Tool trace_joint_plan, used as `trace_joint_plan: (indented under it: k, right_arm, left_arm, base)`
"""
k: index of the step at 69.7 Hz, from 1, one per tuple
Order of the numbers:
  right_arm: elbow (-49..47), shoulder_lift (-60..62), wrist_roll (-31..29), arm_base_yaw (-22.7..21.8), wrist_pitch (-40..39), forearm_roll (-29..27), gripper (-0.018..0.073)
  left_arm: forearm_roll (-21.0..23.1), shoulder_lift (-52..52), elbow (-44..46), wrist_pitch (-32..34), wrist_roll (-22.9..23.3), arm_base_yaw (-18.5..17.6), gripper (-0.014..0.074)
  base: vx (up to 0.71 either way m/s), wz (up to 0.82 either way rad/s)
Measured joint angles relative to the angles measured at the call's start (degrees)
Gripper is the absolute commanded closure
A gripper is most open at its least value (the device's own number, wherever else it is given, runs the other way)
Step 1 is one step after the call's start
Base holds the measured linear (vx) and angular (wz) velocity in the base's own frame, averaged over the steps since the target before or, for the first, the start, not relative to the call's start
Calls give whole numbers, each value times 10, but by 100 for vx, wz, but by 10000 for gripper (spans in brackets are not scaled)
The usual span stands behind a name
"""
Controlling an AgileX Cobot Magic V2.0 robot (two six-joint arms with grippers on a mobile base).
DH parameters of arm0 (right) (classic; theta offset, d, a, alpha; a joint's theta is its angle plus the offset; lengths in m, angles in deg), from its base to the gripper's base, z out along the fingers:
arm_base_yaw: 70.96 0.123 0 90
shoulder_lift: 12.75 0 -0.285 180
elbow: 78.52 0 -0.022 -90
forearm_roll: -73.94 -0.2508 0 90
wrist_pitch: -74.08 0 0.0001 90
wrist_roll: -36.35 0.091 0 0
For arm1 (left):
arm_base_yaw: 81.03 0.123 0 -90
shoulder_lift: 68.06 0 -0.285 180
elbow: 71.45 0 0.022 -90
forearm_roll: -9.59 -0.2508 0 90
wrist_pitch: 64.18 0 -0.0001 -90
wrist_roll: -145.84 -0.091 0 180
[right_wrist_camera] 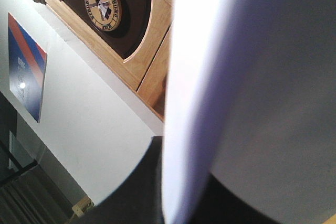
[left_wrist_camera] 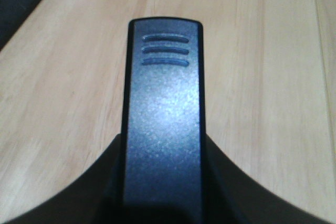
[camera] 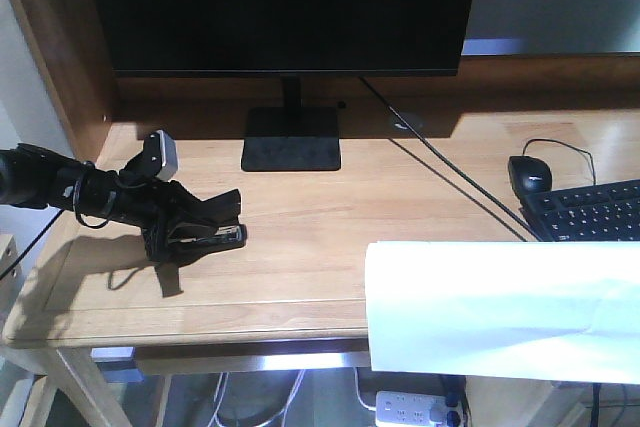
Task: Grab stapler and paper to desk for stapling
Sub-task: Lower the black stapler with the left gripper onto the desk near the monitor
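Note:
The black stapler (camera: 228, 238) rests low on the left part of the wooden desk (camera: 330, 247), held in my left gripper (camera: 205, 224). In the left wrist view the stapler's ridged black top (left_wrist_camera: 163, 108) fills the middle, with my left gripper (left_wrist_camera: 163, 195) shut around it and bare desk (left_wrist_camera: 63, 93) beyond. The white paper (camera: 500, 307) hangs in the air over the desk's front right edge. It hides my right gripper in the front view. In the right wrist view the paper (right_wrist_camera: 247, 77) runs up from my right gripper (right_wrist_camera: 184, 205), which is shut on its edge.
A black monitor (camera: 280, 7) on a square stand (camera: 292, 152) is at the back. A black mouse (camera: 529, 174) and keyboard (camera: 590, 209) lie at the right, with a cable (camera: 450, 182) crossing the desk. A wooden side panel (camera: 60, 57) bounds the left. A power strip (camera: 415, 409) lies below.

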Motion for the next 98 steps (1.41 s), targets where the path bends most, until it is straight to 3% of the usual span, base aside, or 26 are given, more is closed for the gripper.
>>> trace_joint_plan:
  k: [24, 39, 51, 70, 98]
  right_arm:
    - [0, 0, 0, 0, 0, 0, 564]
    - [0, 0, 0, 0, 0, 0, 564]
    - [0, 0, 0, 0, 0, 0, 564]
    - [0, 0, 0, 0, 0, 0, 564]
    - [0, 0, 0, 0, 0, 0, 564]
  left_arm:
    - [-20, -3, 1, 8, 17, 0, 143]
    - [-22, -44, 1, 9, 37, 0, 117]
    - [-22, -66, 1, 8, 40, 0, 221]
    - [-25, -66, 1, 6, 41, -6, 608]
    - [-26, -66, 1, 4, 41, -18, 605]
  base:
    - [0, 0]
    - [0, 0]
    - [0, 0]
    - [0, 0]
    - [0, 0]
